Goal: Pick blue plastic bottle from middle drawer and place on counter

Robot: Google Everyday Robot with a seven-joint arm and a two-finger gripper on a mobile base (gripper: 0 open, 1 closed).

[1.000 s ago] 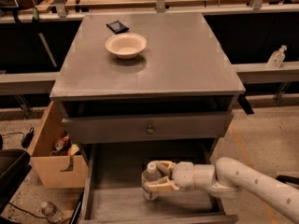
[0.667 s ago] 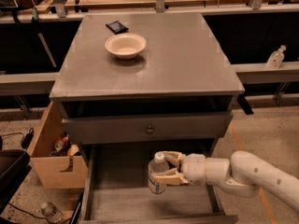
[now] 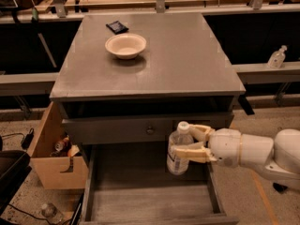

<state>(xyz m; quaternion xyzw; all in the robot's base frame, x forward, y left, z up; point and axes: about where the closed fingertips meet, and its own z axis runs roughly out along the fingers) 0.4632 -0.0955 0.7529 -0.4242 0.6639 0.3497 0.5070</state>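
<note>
While the pincer (image 3: 182, 139) grips the blue plastic bottle (image 3: 176, 163) above the middle drawer (image 3: 140, 201), lift upright past the surface (image 3: 187, 55) lip.

The gripper (image 3: 182, 138), clamped round the blue plastic bottle (image 3: 177, 165), hangs over the right side of the open middle drawer (image 3: 145, 200), close before the knobbed drawer front (image 3: 117, 130). Above, the counter (image 3: 187, 55) lies bare on the right; a bowl (image 3: 125, 45) and a small dark packet (image 3: 117, 27) occupy its back left.

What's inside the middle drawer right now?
Only bare plank floor shows in the middle drawer. The gripper, shut on the blue plastic bottle, hangs above it, covering the back right corner.
</note>
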